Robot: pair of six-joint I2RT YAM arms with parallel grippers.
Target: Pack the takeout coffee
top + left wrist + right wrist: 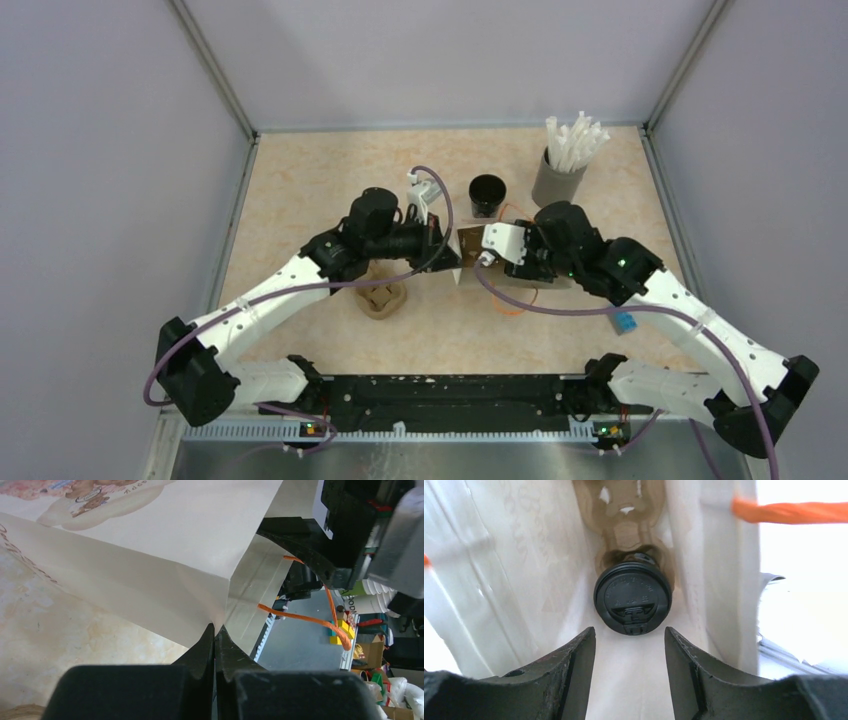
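A white paper bag (165, 545) with orange cord handles (794, 511) stands at mid-table (468, 243) between both arms. My left gripper (215, 630) is shut on the bag's edge, pinching a corner fold. The right wrist view looks down into the bag. There a coffee cup with a black lid (632, 597) sits in a brown cardboard carrier (626, 527) at the bottom. My right gripper (629, 630) hangs open just above the lid, its fingers apart and nothing between them.
A second black cup (487, 195) stands behind the bag. A grey holder of white straws (558, 175) is at the back right. A brown cardboard carrier (382, 298) lies left of the bag, under the left arm. A small blue object (624, 322) sits by the right arm.
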